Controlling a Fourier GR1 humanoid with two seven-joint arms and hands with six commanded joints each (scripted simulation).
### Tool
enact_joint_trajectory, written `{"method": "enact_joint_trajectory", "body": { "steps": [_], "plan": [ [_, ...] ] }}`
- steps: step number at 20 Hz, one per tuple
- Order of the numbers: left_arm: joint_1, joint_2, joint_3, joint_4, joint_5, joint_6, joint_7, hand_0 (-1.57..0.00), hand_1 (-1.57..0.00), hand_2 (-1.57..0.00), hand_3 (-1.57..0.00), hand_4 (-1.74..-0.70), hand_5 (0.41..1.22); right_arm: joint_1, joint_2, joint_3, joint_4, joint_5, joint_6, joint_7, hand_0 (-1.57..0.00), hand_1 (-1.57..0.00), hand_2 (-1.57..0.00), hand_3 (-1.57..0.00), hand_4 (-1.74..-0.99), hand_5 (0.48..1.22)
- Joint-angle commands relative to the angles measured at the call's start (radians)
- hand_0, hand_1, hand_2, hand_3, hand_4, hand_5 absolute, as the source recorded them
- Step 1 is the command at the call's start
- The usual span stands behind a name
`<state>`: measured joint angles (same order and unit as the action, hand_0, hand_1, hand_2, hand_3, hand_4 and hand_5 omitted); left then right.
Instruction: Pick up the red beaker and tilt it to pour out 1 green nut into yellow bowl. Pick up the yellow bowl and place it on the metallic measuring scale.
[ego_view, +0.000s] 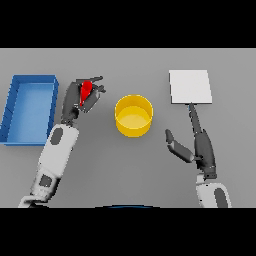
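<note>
Gripping the red beaker (86, 92) in the left hand (82, 97), fingers and thumb curling round it, just to the right of the blue tray (15, 107) and to the left of the yellow bowl (133, 115), apart from both. Holding the beaker tilted, its wider end pointing up and away across the grey table (125, 170); hard to tell from the head view whether lifted off the surface or touching it, and hiding any green nut inside. Reaching in from the lower left with the white and grey left arm, passing along the tray's right wall. Sitting upright near the table's middle, the yellow bowl, showing only its own yellow floor. Lying flat at the upper right, well apart from the bowl, the metallic measuring scale (190, 86), a pale square plate. Stretching out the right hand (197, 145) open, straight fingers pointing up toward the scale, the longest fingertip touching or just short of its near edge, thumb spreading out to the left toward the bowl without touching it. Holding nothing in the right hand, the palm facing the table's middle.
</note>
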<state>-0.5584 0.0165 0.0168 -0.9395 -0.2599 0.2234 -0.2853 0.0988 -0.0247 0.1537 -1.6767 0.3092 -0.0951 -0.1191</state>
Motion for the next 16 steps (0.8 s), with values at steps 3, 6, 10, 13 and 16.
{"method": "enact_joint_trajectory", "body": {
  "steps": [3, 6, 10, 13, 16],
  "plan": [
    [-0.029, 0.066, -0.095, -0.046, -0.114, -0.023, 0.086, -1.55, -1.55, -1.55, -1.55, -1.73, 1.137, 0.002, -0.011, -0.002, -0.01, 0.005, 0.0, -0.006, 0.0, 0.0, 0.0, 0.0, -1.101, 0.658],
    [-0.06, 0.135, -0.188, -0.08, -0.217, -0.076, 0.155, -1.56, -1.56, -1.56, -1.55, -1.74, 1.132, 0.012, -0.007, 0.003, -0.013, 0.001, 0.005, -0.024, 0.0, 0.0, 0.0, 0.0, -1.092, 0.663],
    [-0.056, 0.17, -0.23, -0.117, -0.243, -0.119, 0.174, -1.56, -1.56, -1.56, -1.55, -1.74, 1.136, 0.007, -0.011, 0.0, -0.013, 0.001, 0.009, 0.006, 0.0, 0.0, 0.0, 0.0, -1.092, 0.664],
    [-0.133, 0.213, -0.316, -0.098, -0.348, -0.167, 0.243, -1.57, -1.57, -1.57, -1.56, -1.74, 1.152, 0.002, -0.006, 0.01, -0.015, 0.0, 0.017, -0.01, 0.0, 0.0, 0.0, 0.0, -1.086, 0.679],
    [-0.22, 0.242, -0.431, -0.061, -0.466, -0.237, 0.251, -1.57, -1.57, -1.57, -1.57, -1.74, 1.177, -0.002, -0.015, 0.005, -0.017, 0.003, 0.015, -0.022, 0.0, 0.0, 0.0, 0.0, -1.056, 0.692]
  ]
}}
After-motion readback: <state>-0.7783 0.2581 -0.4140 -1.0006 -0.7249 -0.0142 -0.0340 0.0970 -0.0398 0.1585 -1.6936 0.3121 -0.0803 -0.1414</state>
